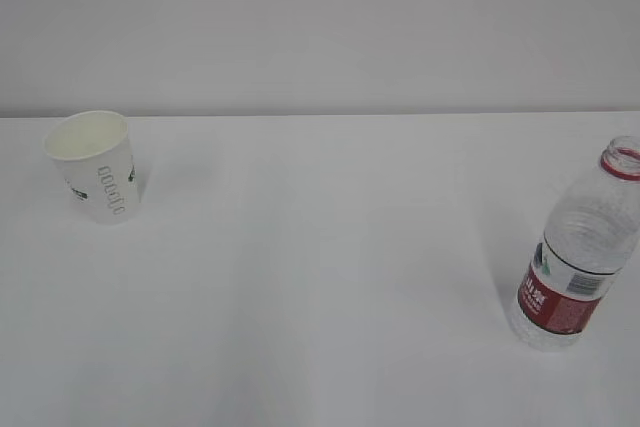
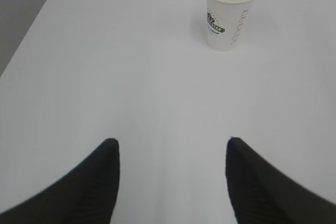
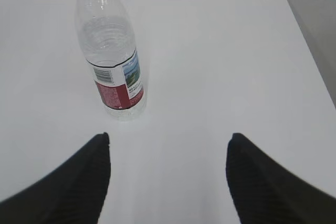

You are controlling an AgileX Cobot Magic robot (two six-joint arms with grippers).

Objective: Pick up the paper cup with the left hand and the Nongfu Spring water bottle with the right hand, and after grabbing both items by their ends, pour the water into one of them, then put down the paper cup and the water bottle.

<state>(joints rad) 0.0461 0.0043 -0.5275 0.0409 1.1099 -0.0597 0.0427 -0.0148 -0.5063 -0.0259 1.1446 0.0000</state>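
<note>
White is nearly everything we see in the exterior view: a white table (image 1: 320, 277) under a pale wall. At about 9 o'clock, near the far left part of the table, stands the paper cup (image 1: 95, 166). It is upright, mouth up, with grey lettering on its side. At about 4 o'clock, close to the right border, stands the Nongfu Spring water bottle (image 1: 580, 247), upright and without cap, with a red ring at the neck and a red-and-white label low on the body. The two things are well apart, with bare table between them. We see no arm or gripper in this view.

In the left wrist view, the left hand (image 2: 170, 148) shows as two black fingers at 7 and 5 o'clock. They are spread wide, with only white table between them, and they pinch nothing. The cup stands at about 1 o'clock, near the far edge of the table, well apart from the fingers. A small dark logo and the lettering are on its side, and we see no liquid inside.

In the right wrist view, the right hand (image 3: 169, 142) has its two black fingers also spread wide and holding nothing. The bottle stands at about 11 o'clock, upright, a little ahead of the left finger and not touching it. We cannot tell the level of the water inside.
</note>
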